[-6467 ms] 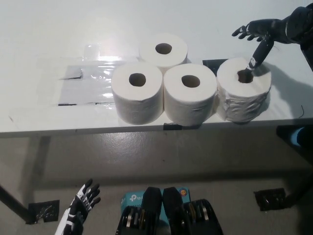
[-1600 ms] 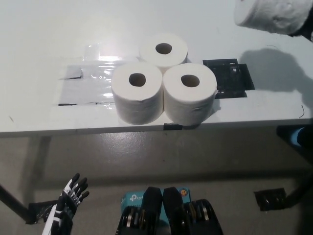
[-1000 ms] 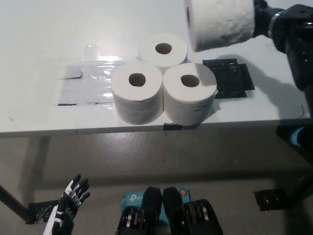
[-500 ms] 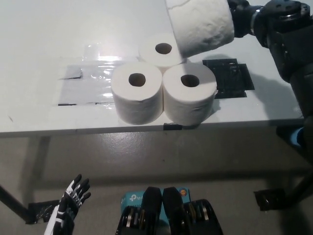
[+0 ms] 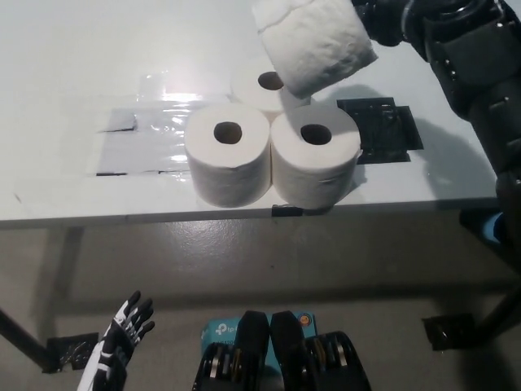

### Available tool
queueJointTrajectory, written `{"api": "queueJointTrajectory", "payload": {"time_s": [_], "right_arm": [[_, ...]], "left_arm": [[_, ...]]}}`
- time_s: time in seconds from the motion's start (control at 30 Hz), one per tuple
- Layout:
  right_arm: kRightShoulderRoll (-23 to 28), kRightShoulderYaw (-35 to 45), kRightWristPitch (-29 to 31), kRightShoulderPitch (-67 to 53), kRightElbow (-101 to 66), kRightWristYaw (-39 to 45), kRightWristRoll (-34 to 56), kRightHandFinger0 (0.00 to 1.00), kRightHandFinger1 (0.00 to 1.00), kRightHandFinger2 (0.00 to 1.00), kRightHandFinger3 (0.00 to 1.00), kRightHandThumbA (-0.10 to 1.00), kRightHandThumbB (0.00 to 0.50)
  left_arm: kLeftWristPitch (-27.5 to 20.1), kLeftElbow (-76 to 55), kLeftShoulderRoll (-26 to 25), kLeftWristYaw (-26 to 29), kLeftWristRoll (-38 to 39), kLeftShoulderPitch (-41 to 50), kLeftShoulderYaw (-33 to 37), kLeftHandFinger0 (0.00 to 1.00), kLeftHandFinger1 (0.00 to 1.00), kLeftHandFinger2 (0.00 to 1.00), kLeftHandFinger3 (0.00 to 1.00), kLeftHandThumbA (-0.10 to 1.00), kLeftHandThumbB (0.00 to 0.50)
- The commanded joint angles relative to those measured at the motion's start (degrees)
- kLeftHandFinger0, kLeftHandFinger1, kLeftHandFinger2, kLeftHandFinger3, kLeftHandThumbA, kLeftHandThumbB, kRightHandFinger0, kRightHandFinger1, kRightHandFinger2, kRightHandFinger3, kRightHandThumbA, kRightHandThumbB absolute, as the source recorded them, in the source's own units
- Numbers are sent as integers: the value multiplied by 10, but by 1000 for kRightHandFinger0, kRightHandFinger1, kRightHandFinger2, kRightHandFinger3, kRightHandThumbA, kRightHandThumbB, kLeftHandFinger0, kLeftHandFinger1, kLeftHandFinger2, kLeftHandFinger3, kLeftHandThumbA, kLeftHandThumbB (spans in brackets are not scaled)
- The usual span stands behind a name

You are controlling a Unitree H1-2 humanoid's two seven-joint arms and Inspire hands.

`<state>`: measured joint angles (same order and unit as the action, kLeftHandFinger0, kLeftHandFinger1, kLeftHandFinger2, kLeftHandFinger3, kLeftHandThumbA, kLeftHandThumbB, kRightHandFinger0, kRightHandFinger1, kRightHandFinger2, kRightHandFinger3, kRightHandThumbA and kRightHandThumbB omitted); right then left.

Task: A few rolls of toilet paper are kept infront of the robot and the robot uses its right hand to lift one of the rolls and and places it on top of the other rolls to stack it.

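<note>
The white left hand hangs low at 7 o'clock, fingers spread, holding nothing. On the counter three toilet paper rolls stand touching. Up at 1 o'clock, the black right hand holds a tilted toilet paper roll above them.

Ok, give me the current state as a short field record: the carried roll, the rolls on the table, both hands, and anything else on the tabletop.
carried roll: white toilet paper roll, tilted, in the air above the back of the group
holder: black right hand, mostly hidden behind the carried roll
table rolls: three white toilet paper rolls, upright, clustered: front left roll, front right roll, back roll partly covered
stacked yet: no
left hand: white left hand, low at lower left, open, idle
tabletop: white table; black square mat; clear plastic sheet
</note>
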<state>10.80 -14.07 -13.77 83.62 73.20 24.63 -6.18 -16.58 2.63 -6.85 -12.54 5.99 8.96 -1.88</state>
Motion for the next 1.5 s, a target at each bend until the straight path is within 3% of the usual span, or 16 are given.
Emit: {"api": "queueJointTrajectory", "payload": {"time_s": [0.0, 0.13, 0.2, 0.27, 0.4, 0.53, 0.7, 0.87, 0.97, 1.07, 1.13, 1.23, 1.3, 1.37, 1.43, 1.47], "right_arm": [[-12, -27, 49, 67, -1, -36, -44, 0, 0, 241, 0, 955, 34], [-21, -41, 56, 76, 1, -40, -53, 0, 52, 355, 51, 905, 27], [-24, -62, 54, 76, -1, -50, -76, 0, 98, 420, 141, 896, 32], [-24, -89, 67, 73, -5, -53, -99, 0, 125, 449, 164, 884, 3], [-31, -101, 72, 71, -2, -61, -106, 0, 260, 576, 222, 816, 34], [-35, -111, 76, 75, 0, -62, -120, 29, 378, 717, 400, 817, 52], [-37, -135, 97, 77, 7, -67, -146, 72, 392, 679, 404, 835, 53], [-39, -151, 109, 78, 13, -83, -163, 104, 439, 721, 509, 813, 53], [-35, -155, 119, 75, 8, -85, -170, 135, 457, 727, 511, 810, 37], [-35, -146, 122, 75, 11, -79, -165, 55, 368, 648, 471, 771, 23], [-37, -148, 122, 74, 13, -83, -171, 6, 313, 624, 560, 781, 38], [-38, -148, 122, 73, 14, -84, -175, 6, 299, 613, 590, 785, 42], [-39, -150, 122, 73, 16, -85, -179, 0, 250, 539, 497, 803, 55], [-40, -153, 122, 74, 20, -82, -185, 0, 165, 394, 240, 836, 65], [-40, -154, 118, 78, 25, -65, -186, 0, 150, 349, 113, 872, 83], [-40, -155, 109, 81, 28, -56, -188, 0, 159, 355, 176, 858, 120]], "left_arm": [[-10, -17, -6, 3, -5, 5, 4, 1000, 1000, 1000, 1000, 1000, 283], [-6, -20, -6, 5, -6, 4, 3, 1000, 1000, 1000, 1000, 1000, 281], [-6, -22, -6, 3, -7, 6, 5, 1000, 1000, 1000, 1000, 1000, 270], [-12, -22, -8, 4, -10, 6, 5, 1000, 1000, 1000, 1000, 1000, 264], [-8, -24, -10, 6, -16, 5, 4, 1000, 1000, 1000, 1000, 1000, 287], [-2, -30, -9, 6, -18, 4, 6, 1000, 1000, 1000, 1000, 1000, 290], [2, -31, -10, 5, -17, 5, 5, 1000, 1000, 1000, 1000, 1000, 299], [-2, -30, -11, 6, -22, 5, 4, 1000, 1000, 1000, 1000, 1000, 309], [-7, -26, -12, 4, -23, 5, 5, 1000, 1000, 1000, 1000, 1000, 313], [-10, -24, -12, 3, -25, 4, 6, 1000, 1000, 1000, 1000, 1000, 317], [-9, -27, -13, 3, -21, 5, 5, 1000, 1000, 1000, 1000, 1000, 310], [-3, -32, -12, 2, -18, 5, 5, 1000, 1000, 1000, 1000, 1000, 310], [-10, -28, -14, 0, -16, 3, 4, 1000, 1000, 1000, 1000, 1000, 310], [-12, -26, -14, 2, -17, 1, 4, 1000, 1000, 1000, 1000, 1000, 319], [-5, -30, -14, 2, -15, 0, 3, 1000, 1000, 1000, 1000, 1000, 319], [-2, -33, -14, 3, -17, 1, 4, 1000, 1000, 1000, 1000, 1000, 319]]}}
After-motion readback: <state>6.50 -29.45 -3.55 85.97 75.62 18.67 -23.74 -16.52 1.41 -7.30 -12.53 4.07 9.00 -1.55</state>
